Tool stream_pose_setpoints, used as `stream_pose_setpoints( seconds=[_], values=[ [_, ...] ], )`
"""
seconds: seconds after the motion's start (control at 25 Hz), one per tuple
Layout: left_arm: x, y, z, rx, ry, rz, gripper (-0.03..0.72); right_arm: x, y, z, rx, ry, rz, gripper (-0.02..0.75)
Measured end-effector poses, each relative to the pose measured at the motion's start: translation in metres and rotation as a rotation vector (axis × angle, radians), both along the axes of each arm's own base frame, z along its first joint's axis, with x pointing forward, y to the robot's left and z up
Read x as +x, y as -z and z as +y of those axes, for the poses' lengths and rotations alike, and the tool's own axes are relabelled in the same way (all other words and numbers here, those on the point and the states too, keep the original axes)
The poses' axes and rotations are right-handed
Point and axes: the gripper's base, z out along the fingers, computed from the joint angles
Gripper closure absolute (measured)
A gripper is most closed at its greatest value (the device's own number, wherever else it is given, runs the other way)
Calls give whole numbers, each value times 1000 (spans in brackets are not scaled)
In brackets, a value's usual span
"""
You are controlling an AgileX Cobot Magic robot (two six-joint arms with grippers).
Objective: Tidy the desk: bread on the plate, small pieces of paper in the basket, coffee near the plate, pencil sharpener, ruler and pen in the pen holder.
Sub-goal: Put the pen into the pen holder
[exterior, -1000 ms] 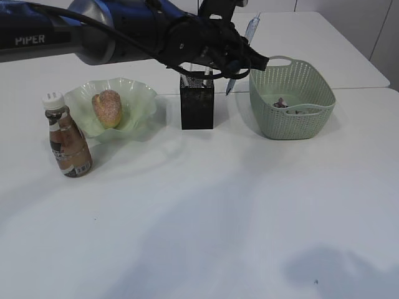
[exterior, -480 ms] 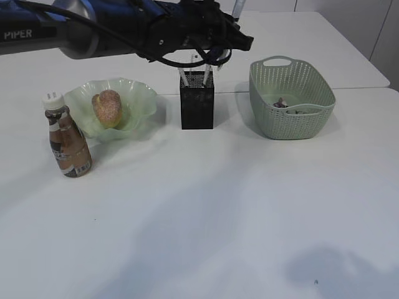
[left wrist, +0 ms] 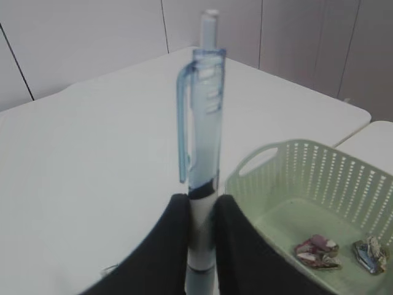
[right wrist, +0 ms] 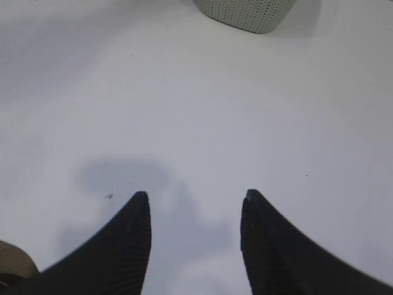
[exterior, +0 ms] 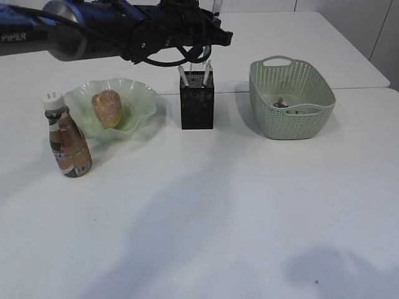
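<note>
Left arm: a dark arm reaches in from the left, high over the back of the white table (exterior: 206,224), its left gripper (left wrist: 201,212) above the pen holder (exterior: 197,99)
Left fingers: the two black fingers (left wrist: 169,246) are pressed against a clear blue pen (left wrist: 201,141), pinching its lower barrel; the pen stands upright with its clip and push button at the top
Pen holder: a black square mesh cup near the middle back of the table, between the plate and the basket; pale stick-like items poke out of its top, too small to tell apart
Plate: a pale green plate (exterior: 140,99) with a wavy rim, left of the pen holder
Bread: a round brownish piece of bread (exterior: 107,108) lies on the plate
Coffee: a brown bottle of coffee (exterior: 67,142) with a white cap stands upright just beside the plate, at its front left
Basket: a light green perforated basket (exterior: 291,121) with handles sits right of the pen holder; small pieces of paper (left wrist: 316,252) lie crumpled on its floor
Right gripper: the right gripper (right wrist: 195,212) hangs above bare table, its fingers (right wrist: 132,236) spread wide apart with nothing between them; a corner of the basket shows at the top of the right wrist view
</note>
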Motion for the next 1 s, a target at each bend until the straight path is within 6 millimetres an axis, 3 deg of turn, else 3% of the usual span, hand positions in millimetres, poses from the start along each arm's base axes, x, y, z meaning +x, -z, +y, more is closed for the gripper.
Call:
stream_pose_setpoints(
  seconds=[0.44,0.64,1.0],
  values=[
    [17,38,9,-22,-12,18,628,0,0,0,0,0,0,351],
    [25,45,18,-47,-37,33,627,0,0,0,1,1,2,351],
    [26,56,17,-40,-38,50,627,0,0,0,1,1,2,351]
  ],
)
